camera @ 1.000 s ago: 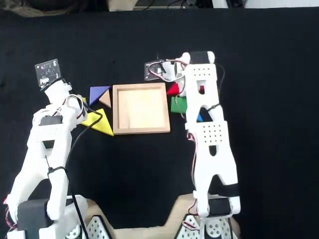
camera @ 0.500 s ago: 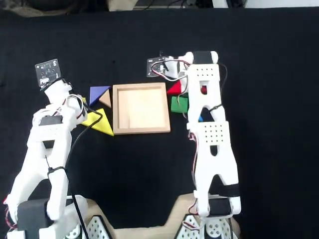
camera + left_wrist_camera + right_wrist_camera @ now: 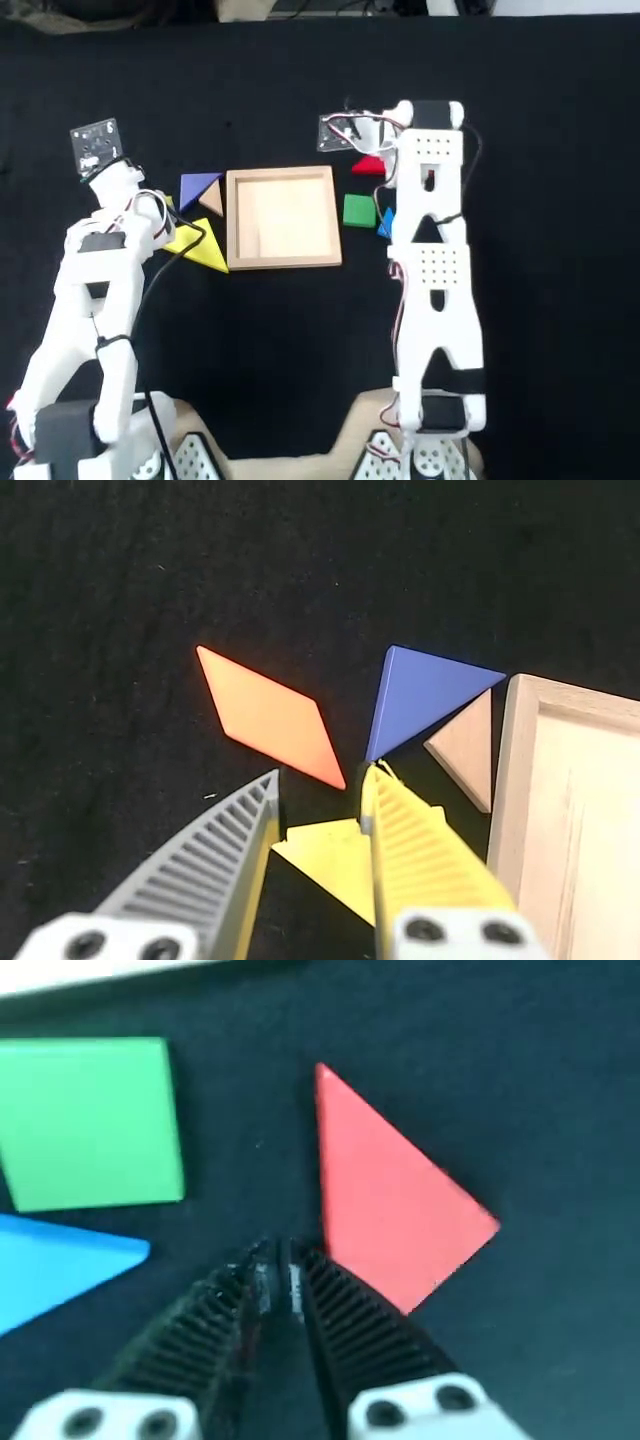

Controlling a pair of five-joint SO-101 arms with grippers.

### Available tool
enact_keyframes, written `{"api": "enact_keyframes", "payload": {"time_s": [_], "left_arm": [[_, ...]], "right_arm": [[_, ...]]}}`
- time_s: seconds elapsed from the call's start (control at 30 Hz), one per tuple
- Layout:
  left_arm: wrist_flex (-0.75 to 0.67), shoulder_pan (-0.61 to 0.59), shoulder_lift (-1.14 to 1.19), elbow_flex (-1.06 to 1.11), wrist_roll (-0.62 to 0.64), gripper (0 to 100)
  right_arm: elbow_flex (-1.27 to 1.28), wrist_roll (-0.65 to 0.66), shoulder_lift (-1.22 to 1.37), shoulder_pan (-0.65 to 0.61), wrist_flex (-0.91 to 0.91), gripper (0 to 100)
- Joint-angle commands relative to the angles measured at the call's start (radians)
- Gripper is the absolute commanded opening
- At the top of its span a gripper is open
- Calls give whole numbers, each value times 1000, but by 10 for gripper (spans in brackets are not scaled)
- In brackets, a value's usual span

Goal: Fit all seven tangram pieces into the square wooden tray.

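Note:
The square wooden tray [image 3: 232,220] holds nothing; its rim [image 3: 512,770] shows in the left wrist view. My left gripper [image 3: 320,785] is open over a yellow triangle [image 3: 330,860], close to an orange parallelogram [image 3: 268,717], a dark blue triangle [image 3: 420,693] and a tan triangle [image 3: 467,750]. My right gripper [image 3: 272,1255] is shut on nothing, its tips beside the edge of a red triangle [image 3: 385,1205]. A green square [image 3: 90,1125] and a light blue triangle [image 3: 50,1265] lie near it. From above, the red triangle [image 3: 368,165] and green square [image 3: 359,210] lie right of the tray.
The black cloth [image 3: 540,200] covers the table, with open room to the far right and in front of the tray. The left arm [image 3: 100,270] stands left of the tray and the right arm [image 3: 430,260] right of it. The yellow triangle [image 3: 200,248] touches the tray's near-left corner.
The right arm has swung to the right, away from the tray. The red triangle has shifted right and farther back, and the green square is now uncovered. The left arm has not moved.

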Motion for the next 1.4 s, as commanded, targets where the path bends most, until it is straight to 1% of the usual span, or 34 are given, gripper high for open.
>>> {"api": "enact_keyframes", "payload": {"time_s": [0.0,0.07,0.2,0.23,0.3,0.4,0.47,0.53,0.6,0.63,0.73,0.77,0.8,0.83,0.9,0.93,1.0,1.13,1.37], "left_arm": [[-18,-8,-29,-38,-6,141],[-18,-8,-29,-38,-6,141],[-18,-8,-29,-38,-6,141],[-18,-8,-29,-38,-6,141],[-18,-8,-29,-38,-6,141],[-18,-8,-29,-38,-6,141],[-18,-8,-29,-38,-6,141],[-18,-8,-29,-38,-6,141],[-18,-8,-29,-38,-6,141],[-18,-8,-29,-38,-6,141],[-18,-8,-29,-38,-6,141],[-18,-8,-29,-38,-6,141],[-18,-8,-29,-38,-6,141],[-18,-8,-29,-38,-6,141],[-18,-8,-29,-38,-6,141],[-18,-8,-29,-38,-6,141],[-18,-8,-29,-36,-6,141],[-18,-5,-29,-38,-6,141],[-18,-7,-29,-38,-6,141]], "right_arm": [[-41,-29,-44,14,31,11],[-44,-48,-45,14,17,11],[-47,-120,-73,28,-68,24],[-47,-138,-81,29,-78,51],[-45,-172,-87,29,-98,153],[-39,-244,-68,31,-209,302],[-44,-259,-38,29,-305,342],[-45,-259,-8,28,-433,334],[-45,-262,7,34,-578,277],[-45,-264,13,35,-635,227],[-2,-287,36,34,-749,11],[13,-298,54,31,-796,15],[31,-305,76,31,-852,51],[45,-310,97,31,-902,60],[51,-319,142,35,-970,31],[47,-319,156,37,-976,10],[13,-319,168,38,-933,15],[-50,-313,165,21,-715,11],[-47,-313,143,14,-503,11]]}}
